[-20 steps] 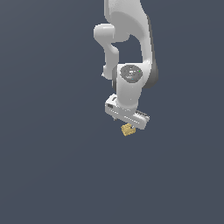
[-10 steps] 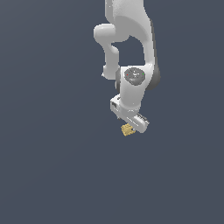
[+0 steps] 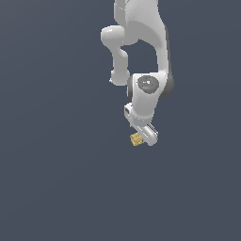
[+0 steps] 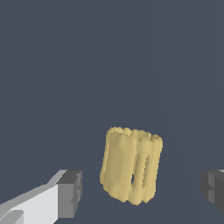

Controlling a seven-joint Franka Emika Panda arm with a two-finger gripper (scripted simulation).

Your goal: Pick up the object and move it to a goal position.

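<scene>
The object (image 3: pixel 136 139) is a small tan-yellow ridged block on the dark grey floor, just below the white hand in the exterior view. In the wrist view the object (image 4: pixel 131 166) stands between my two grey fingertips (image 4: pixel 70 192), with a gap of floor showing on each side of it. My gripper (image 3: pixel 143 137) is open and still above the object, not touching it. In the wrist view the gripper (image 4: pixel 142 193) is above the block, which sits a little nearer one finger than the other.
The white arm (image 3: pixel 141 42) comes down from the top of the exterior view. A plain dark grey floor (image 3: pixel 56 179) lies all around.
The hand has turned about its own axis and the arm has shifted toward the exterior view's right. The object has stayed in the same place.
</scene>
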